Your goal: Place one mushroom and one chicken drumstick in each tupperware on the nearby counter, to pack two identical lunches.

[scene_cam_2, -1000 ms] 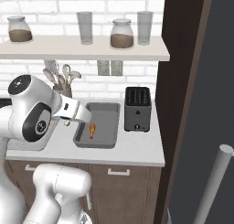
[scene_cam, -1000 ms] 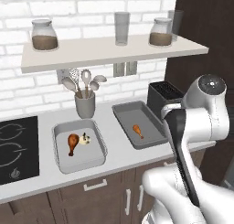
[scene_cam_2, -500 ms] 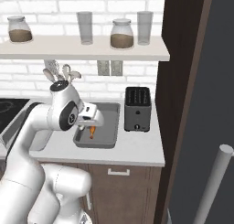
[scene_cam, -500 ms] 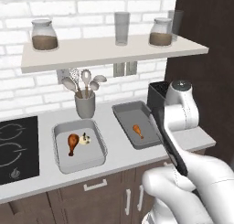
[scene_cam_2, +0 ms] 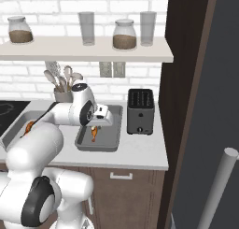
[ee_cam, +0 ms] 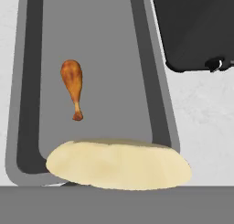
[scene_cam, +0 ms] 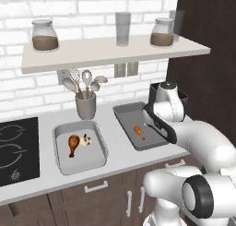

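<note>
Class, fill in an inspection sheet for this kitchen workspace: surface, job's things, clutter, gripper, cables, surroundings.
Surface: pale counter, with a black hob at its left end.
Job's things: light tupperware holds a drumstick and a mushroom; darker tupperware holds one drumstick; a beige mushroom cap sits close before the hand camera above it.
Clutter: utensil holder, black toaster.
Gripper: shut, apparently on that mushroom.
Cables: nothing seen.
Surroundings: brick wall, shelf with jars and glasses.
</note>
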